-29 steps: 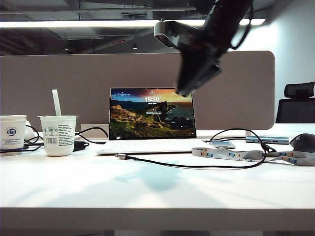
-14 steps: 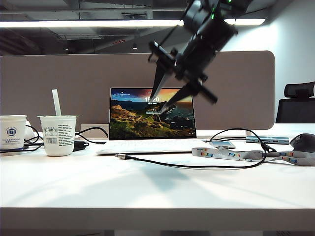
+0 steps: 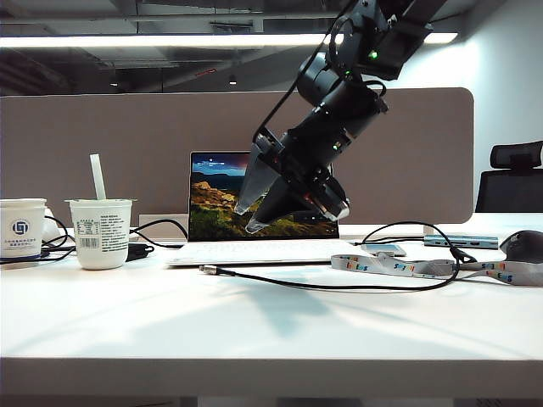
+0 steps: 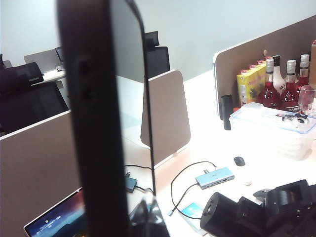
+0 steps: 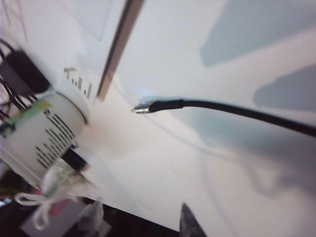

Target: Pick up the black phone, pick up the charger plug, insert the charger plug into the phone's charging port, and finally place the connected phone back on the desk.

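The black phone (image 4: 98, 123) stands upright close to the left wrist camera, with my left gripper (image 4: 123, 217) shut on its lower end; one clear finger (image 4: 145, 210) shows beside it. Its charging port cannot be made out. The left gripper is out of the exterior view. The charger plug (image 3: 208, 270) (image 5: 143, 106) lies on the white desk (image 3: 271, 331) in front of the laptop, its black cable (image 3: 356, 287) trailing right. My right gripper (image 3: 250, 217) (image 5: 143, 222) hangs open above and slightly right of the plug, apart from it and holding nothing.
An open laptop (image 3: 216, 203) stands behind the plug. Two white cups (image 3: 100, 233) (image 3: 21, 227) sit at the left. At the right lie a printed lanyard (image 3: 441, 268), a grey-blue hub (image 3: 462, 242) and a mouse (image 3: 522, 246). A fabric partition (image 3: 102, 144) closes the back.
My right arm has come down from high above the laptop toward the desk, its wrist has rolled, and its jaws have spread. The plug and cable have not moved.
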